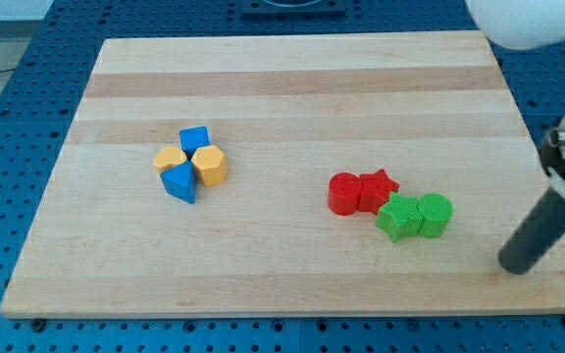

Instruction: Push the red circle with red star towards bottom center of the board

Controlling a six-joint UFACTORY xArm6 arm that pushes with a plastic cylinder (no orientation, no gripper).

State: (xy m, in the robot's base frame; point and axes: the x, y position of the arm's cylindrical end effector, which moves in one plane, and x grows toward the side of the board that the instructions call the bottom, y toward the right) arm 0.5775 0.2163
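Camera view. We see a pale wooden board point(292, 108) resting on a blue perforated table point(27, 118). The rod ends in our tip point(514, 267), which carries no jaws, so there is nothing to open or close; it holds nothing and touches no block. The tip stands near the board's right edge, toward the view's bottom, to the right of the green pair and apart from it.

The red circle point(343, 193) sits right of the board's centre, in its lower half. The red star point(378, 187) is touching it on the view's right. Just below and right of the star lies the green star point(397, 218), in contact with it, and the green circle point(435, 215) touches that star's right side. These four blocks form one chain slanting down to the view's right.

Left of centre we find a second cluster, well apart from the first: a blue cube point(194, 139) at the top, a yellow heart-like block point(170, 160) at the left, a yellow hexagonal block point(210, 166) at the right, and a blue triangle point(179, 182) at the bottom, all packed together.
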